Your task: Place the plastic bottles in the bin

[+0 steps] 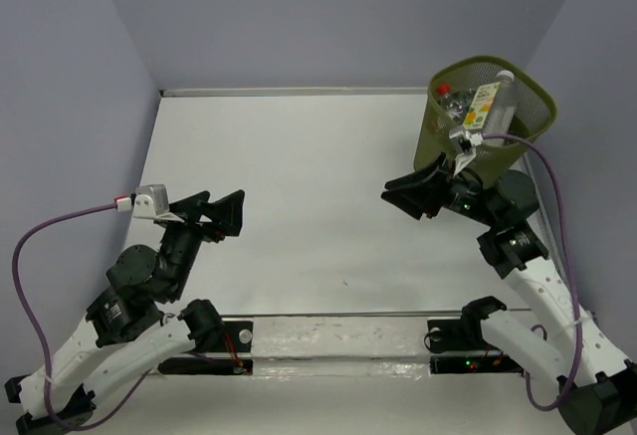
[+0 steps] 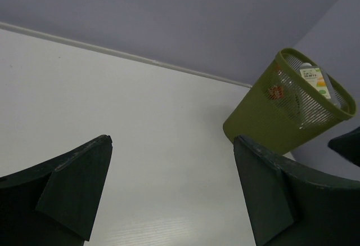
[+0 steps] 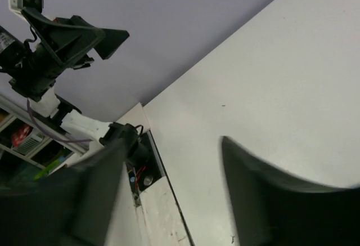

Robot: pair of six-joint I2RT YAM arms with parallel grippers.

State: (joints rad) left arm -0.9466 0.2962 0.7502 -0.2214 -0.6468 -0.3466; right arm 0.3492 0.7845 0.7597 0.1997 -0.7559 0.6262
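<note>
Plastic bottles [image 1: 485, 107] in the bin [image 1: 508, 156] (far right corner), left jaws wide apart, right jaws narrower, both empty.

Olive-green mesh bin [image 1: 505, 156], rounded-square rim, tapering downward, upright at the counter's [image 1: 299, 186] far right corner. Inside, heaped clear plastic bottles [image 1: 459, 109]; tall bottle [image 1: 488, 105] leaning, yellow-green label, white cap up by the far rim; red cap near the left wall.

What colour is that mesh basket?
The bin is olive green, clearest in the left wrist view.
</note>
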